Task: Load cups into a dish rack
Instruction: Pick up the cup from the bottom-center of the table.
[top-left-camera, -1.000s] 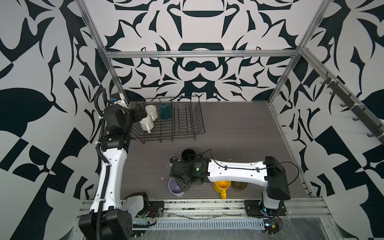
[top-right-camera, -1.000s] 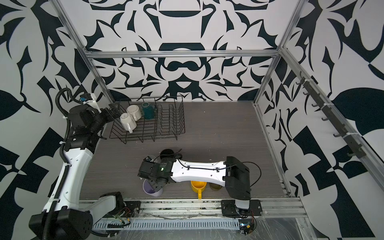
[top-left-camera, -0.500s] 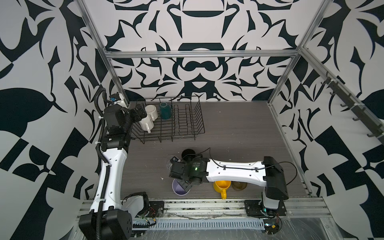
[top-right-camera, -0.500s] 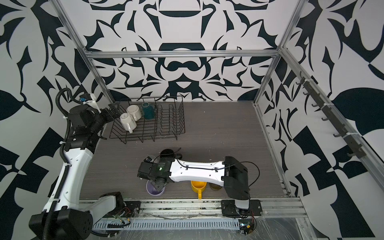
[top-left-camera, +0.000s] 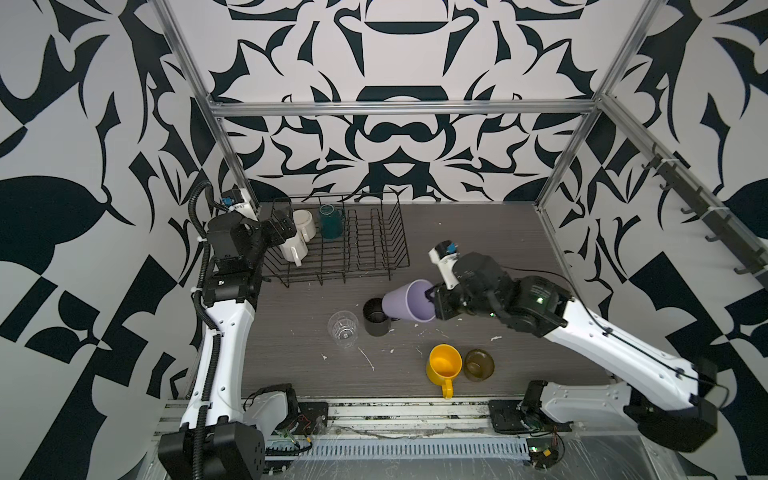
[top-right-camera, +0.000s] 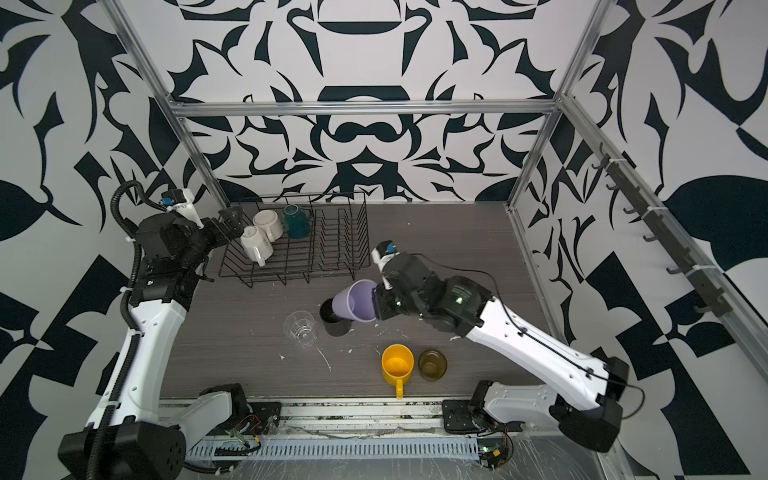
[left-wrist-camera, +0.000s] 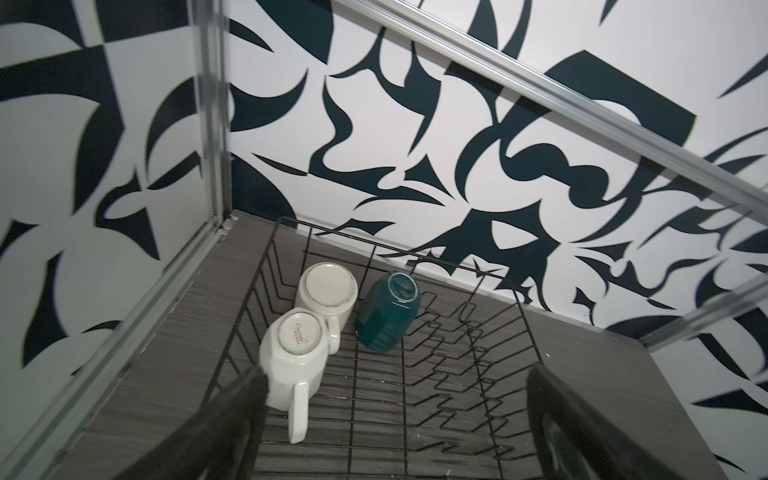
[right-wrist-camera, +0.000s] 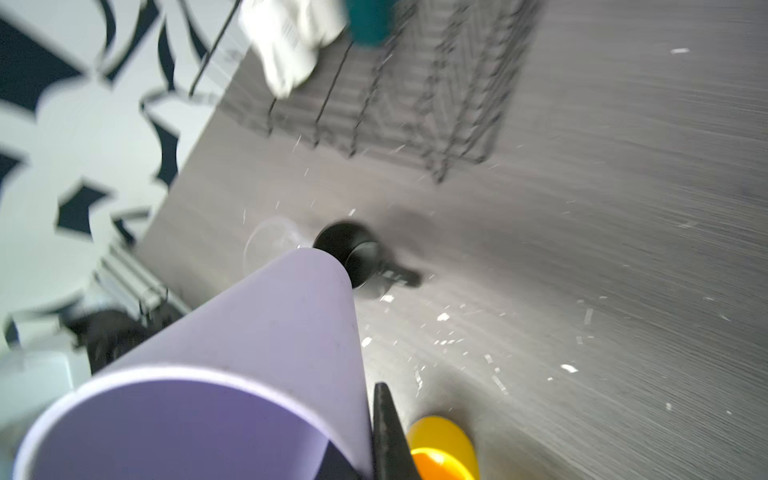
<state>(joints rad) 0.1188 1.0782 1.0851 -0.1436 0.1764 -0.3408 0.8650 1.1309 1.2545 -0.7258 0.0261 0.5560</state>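
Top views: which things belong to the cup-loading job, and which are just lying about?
Job: dish rack; in it, faceted white mug, round cream mug, teal mug; lilac tumbler in the right gripper; on the table, black mug, clear glass, yellow mug, olive-brown glass.
Lying about: white scraps; wall hook rail.

the table (top-left-camera: 478, 232) is showing matt grey wood grain. the dish rack (top-left-camera: 361, 249) is looking like thin black coated wire. the lilac tumbler (right-wrist-camera: 266, 332) is reading as smooth matt plastic, while the cream mug (left-wrist-camera: 291, 357) and teal mug (left-wrist-camera: 388, 316) are gleaming like glazed ceramic.
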